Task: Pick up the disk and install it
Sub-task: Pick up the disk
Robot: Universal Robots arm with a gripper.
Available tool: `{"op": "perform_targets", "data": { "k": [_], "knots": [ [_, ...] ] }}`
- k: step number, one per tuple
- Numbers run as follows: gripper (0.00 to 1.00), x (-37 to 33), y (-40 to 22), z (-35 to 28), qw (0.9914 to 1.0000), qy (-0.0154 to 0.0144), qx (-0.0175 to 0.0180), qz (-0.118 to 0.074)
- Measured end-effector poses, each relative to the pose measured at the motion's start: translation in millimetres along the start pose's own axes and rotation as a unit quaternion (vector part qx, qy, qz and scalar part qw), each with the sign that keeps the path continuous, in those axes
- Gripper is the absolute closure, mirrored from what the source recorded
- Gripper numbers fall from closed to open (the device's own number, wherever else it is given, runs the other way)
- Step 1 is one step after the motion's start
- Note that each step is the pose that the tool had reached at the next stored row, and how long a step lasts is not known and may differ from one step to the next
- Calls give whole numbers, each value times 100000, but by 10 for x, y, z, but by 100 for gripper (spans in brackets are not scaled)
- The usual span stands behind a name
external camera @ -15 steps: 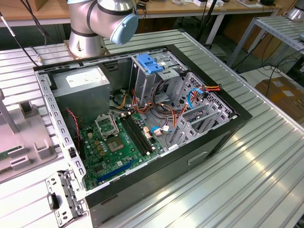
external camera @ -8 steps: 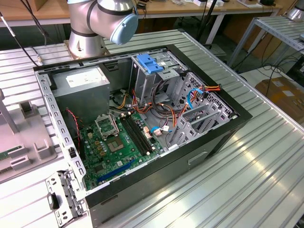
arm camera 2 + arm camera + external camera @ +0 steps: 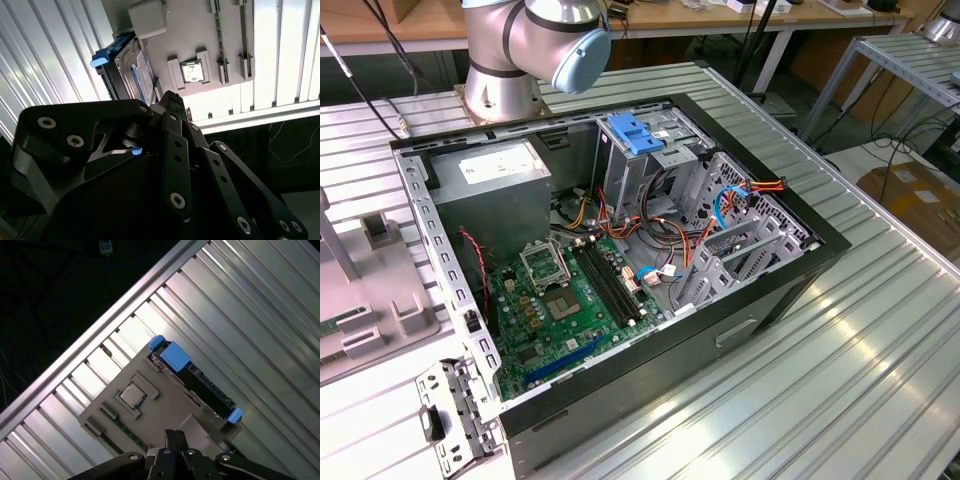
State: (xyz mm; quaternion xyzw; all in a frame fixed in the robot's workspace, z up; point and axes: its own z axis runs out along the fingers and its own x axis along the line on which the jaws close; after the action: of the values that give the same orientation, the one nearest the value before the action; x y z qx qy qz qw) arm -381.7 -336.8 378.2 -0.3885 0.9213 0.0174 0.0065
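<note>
First wrist view shows me the disk (image 3: 205, 387) standing on its edge at the far side of the grey holder (image 3: 165, 407), beyond my pincer (image 3: 170, 435). Its long axis lies slantwise to the pincer. The pincer is narrow, holding nothing.

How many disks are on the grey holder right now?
1. The disk stands on edge along one side of the grey holder, near the processor chip. The gripper hides part of the holder, so another could be hidden.
</note>
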Motion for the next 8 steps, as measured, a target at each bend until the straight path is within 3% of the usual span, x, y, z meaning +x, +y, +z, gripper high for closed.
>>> {"op": "perform_targets", "data": {
  "k": [8],
  "knots": [
    [89, 0, 0, 0, 99961, 78, -72, -2807]
  ]
}}
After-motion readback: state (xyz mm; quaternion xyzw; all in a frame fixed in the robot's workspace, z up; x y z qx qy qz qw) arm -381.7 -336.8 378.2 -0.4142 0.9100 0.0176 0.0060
